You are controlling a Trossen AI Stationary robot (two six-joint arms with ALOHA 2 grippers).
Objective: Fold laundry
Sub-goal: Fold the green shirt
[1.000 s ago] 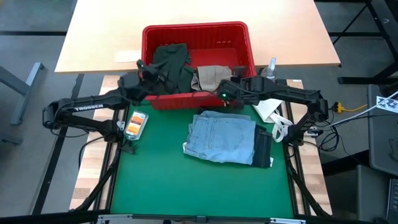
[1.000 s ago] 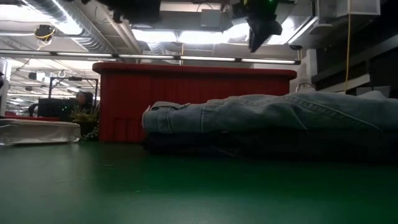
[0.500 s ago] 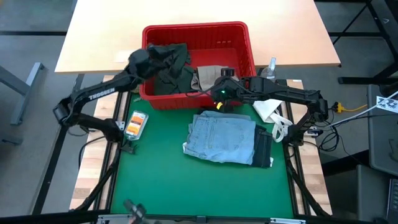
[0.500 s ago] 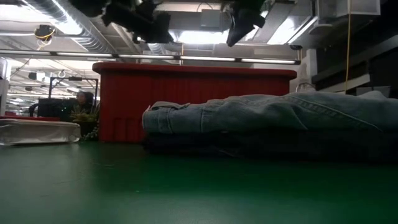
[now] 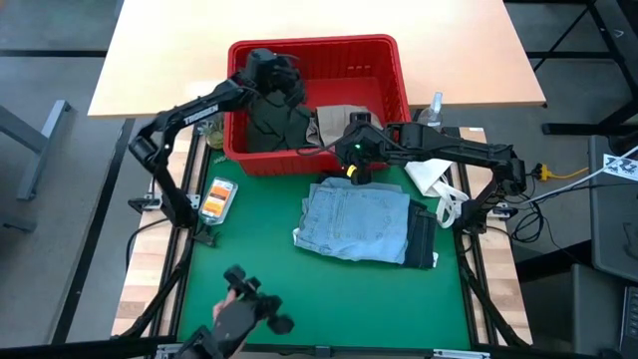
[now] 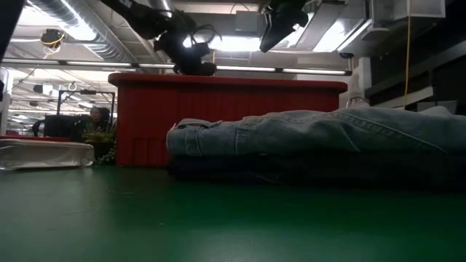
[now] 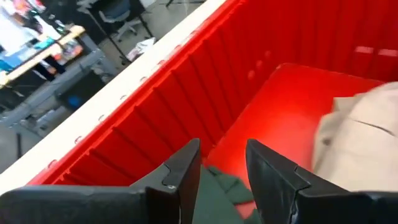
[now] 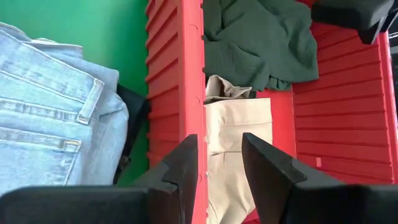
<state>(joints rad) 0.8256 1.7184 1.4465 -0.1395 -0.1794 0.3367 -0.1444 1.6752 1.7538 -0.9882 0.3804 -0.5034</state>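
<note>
Left gripper (image 7: 222,163): fingers apart, empty, above olive garment (image 5: 271,118) in red basket (image 5: 394,62).
Right gripper (image 8: 219,160): fingers apart, empty, over basket's front wall, khaki piece (image 8: 233,134) just beyond.

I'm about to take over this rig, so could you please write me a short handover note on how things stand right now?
Left gripper: open, empty, inside the red basket above the olive piece.
Right gripper: open, empty, over the basket's near wall, above the khaki piece.
Done: light blue denim lies folded on the green mat, on top of the navy jeans.
Left: the olive and khaki pieces, both in the basket, unfolded.
</note>
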